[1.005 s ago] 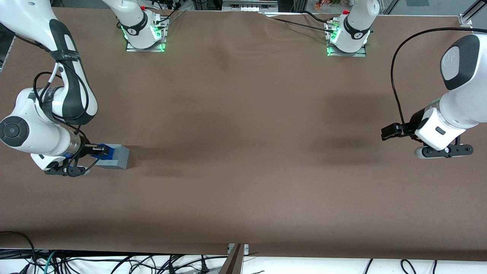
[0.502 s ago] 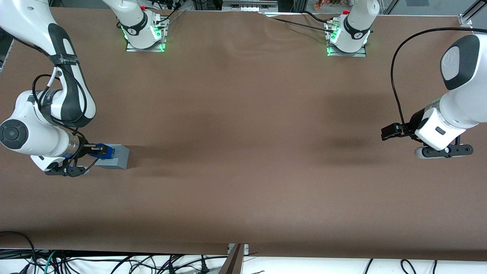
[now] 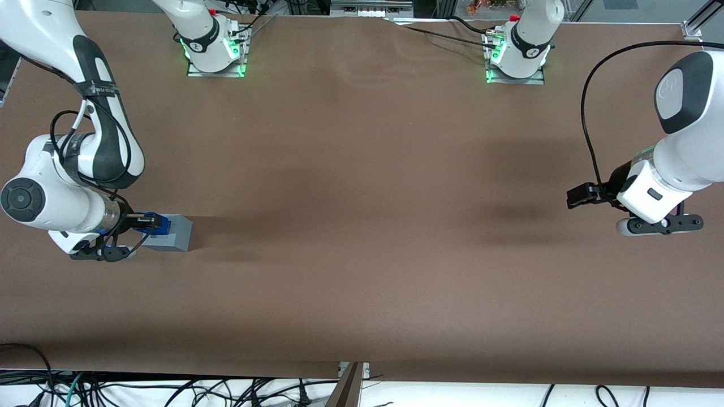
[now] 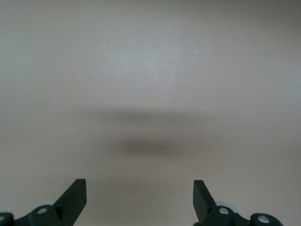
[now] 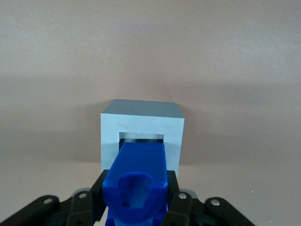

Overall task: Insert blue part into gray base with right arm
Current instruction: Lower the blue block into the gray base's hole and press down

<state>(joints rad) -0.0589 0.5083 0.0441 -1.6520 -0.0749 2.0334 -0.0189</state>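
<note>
Jaws pinch blue part (image 5: 138, 181), tip entering gray base (image 5: 141, 126) recess; no readable writing.

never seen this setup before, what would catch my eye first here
The bright blue part stands out most: the right arm's gripper is shut on it at the working arm's end of the table, and its tip points into the square recess of the gray base. That light grey cube sits on the brown table right beside the gripper. The parked arm hangs at the table's parked end.
</note>
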